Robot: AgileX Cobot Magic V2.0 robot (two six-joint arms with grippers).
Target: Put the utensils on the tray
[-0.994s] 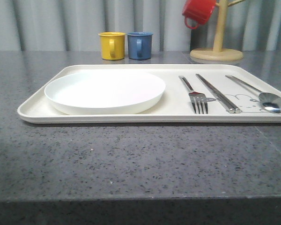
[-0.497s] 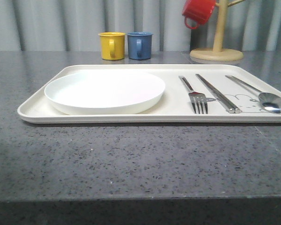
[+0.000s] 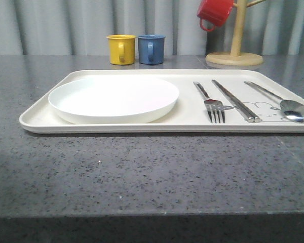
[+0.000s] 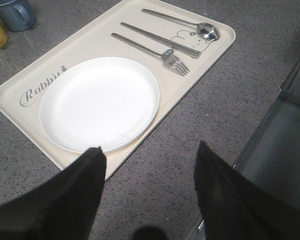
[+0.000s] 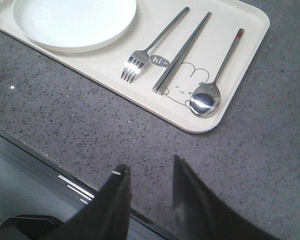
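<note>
The cream tray (image 3: 43, 119) (image 4: 85, 42) (image 5: 242, 25) lies across the grey table. On it rest the round white plate (image 3: 114, 97) (image 4: 97, 102) (image 5: 72, 20) at the left, then the fork (image 3: 213, 104) (image 4: 155, 50) (image 5: 152, 42), the chopsticks (image 3: 237, 101) (image 4: 160, 39) (image 5: 182, 50) and the spoon (image 3: 286, 105) (image 4: 190, 24) (image 5: 212, 85) side by side to its right. My left gripper (image 4: 149, 150) hovers open over the bare table near the tray's front edge, holding nothing. My right gripper (image 5: 149, 167) is open and empty above the table's front edge, short of the spoon.
A yellow mug (image 3: 121, 49) and a blue mug (image 3: 151, 48) stand behind the tray. A red mug (image 3: 214, 12) hangs on a wooden mug tree (image 3: 235, 50) at the back right. The table's front edge (image 5: 65, 165) runs under the right gripper.
</note>
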